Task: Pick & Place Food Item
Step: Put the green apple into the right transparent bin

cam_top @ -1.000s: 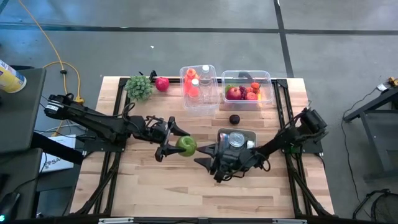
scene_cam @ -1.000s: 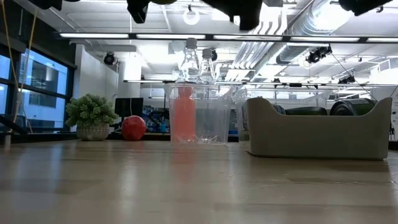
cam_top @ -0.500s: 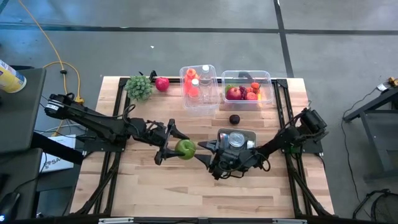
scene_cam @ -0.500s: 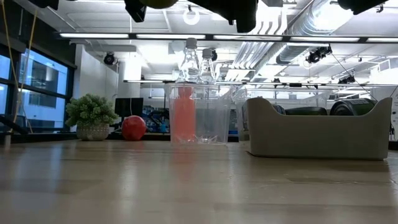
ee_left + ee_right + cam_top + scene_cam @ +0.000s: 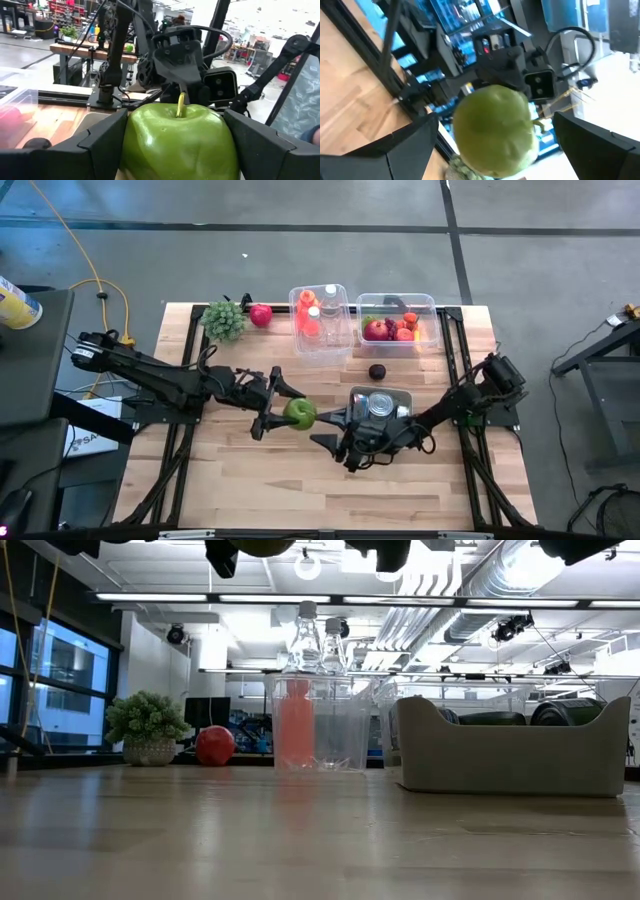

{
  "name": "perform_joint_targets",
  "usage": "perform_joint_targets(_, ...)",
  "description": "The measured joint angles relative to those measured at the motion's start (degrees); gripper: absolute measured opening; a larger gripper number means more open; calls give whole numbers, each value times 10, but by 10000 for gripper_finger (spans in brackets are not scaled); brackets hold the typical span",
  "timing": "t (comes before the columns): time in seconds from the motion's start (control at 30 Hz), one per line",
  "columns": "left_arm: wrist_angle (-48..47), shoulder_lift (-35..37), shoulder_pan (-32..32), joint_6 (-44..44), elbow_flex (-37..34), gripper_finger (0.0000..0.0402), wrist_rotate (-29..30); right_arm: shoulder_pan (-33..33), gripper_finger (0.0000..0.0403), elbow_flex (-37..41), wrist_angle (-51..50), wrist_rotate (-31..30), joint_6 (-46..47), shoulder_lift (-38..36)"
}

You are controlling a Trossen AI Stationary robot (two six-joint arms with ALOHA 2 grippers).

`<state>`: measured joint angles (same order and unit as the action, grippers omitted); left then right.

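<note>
A green apple [image 5: 298,413] hangs in the air above the middle of the table. My left gripper [image 5: 288,409] reaches in from the table's left and is shut on it. In the left wrist view the apple [image 5: 177,142] fills the gap between the fingers, with its stem [image 5: 180,105] up. My right gripper [image 5: 322,428] faces it from the table's right and is open. In the right wrist view the apple [image 5: 495,130] shows between its two spread fingers [image 5: 410,145], with a gap on each side. In the low view both grippers are cut off by the top edge. My left gripper pinches the apple between its two fingers, one finger on each of two opposite sides [image 5: 131,145] at its widest part. The fingers come in level from the table's left. The apple sits upright, stem up, lifted clear of the table.
A tan bin [image 5: 405,395] holding cans stands just right of the grippers. At the far edge are a clear box with bottles [image 5: 320,318], a clear box of fruit [image 5: 395,328], a red apple [image 5: 261,314] and a green plant [image 5: 224,320]. A dark round fruit [image 5: 377,372] lies nearby. Bare wood [image 5: 300,480] lies toward the near edge.
My right gripper has rolled slightly at the wrist and has stayed beside the apple. The apple has stayed in my left gripper, clear of the table.
</note>
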<state>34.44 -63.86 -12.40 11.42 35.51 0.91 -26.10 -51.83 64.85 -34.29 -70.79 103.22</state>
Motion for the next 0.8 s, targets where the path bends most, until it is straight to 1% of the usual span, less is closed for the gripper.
perform_joint_targets(0.1,3,0,0,0,0,298,0,3,382,0,-5,13,9,0)
perform_joint_targets(0.3,12,0,0,5,0,298,0,18,382,-5,3,18,12,0)
perform_joint_targets(0.47,9,0,0,6,0,298,0,36,382,-30,-37,29,51,0)
perform_joint_targets(0.63,19,0,0,11,0,298,1,45,382,-49,-61,48,61,0)
perform_joint_targets(0.8,19,-1,0,7,0,298,-4,49,382,-63,-114,71,67,0)
